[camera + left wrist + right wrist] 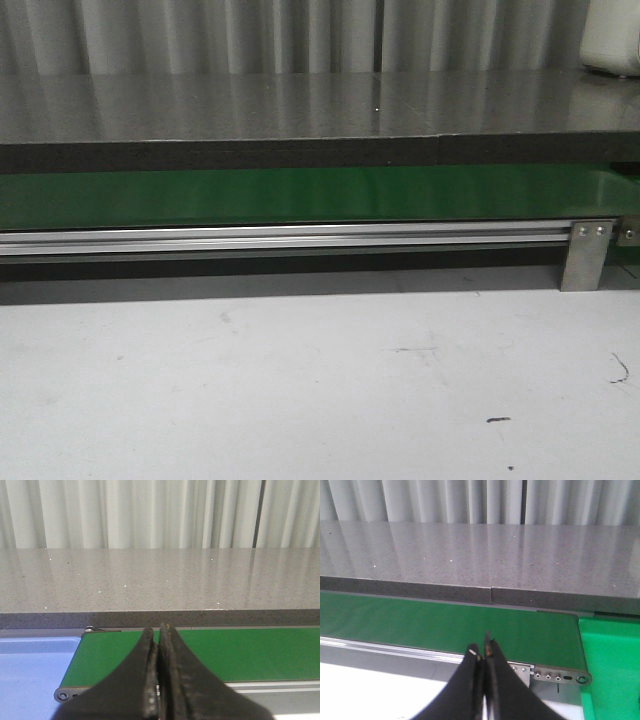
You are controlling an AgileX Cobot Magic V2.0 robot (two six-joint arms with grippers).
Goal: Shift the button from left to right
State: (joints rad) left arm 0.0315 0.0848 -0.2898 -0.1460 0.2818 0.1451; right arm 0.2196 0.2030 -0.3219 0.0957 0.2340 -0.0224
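No button is seen on the green belt (pixel 300 196) in any view. The left hand (pixel 158 670) and right hand (pixel 484 675) are held closed, empty. The left hand should be opened before the button arrives.

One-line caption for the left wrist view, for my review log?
Left tool shut and empty above the green belt, blue bin at the belt's end; no button in sight.
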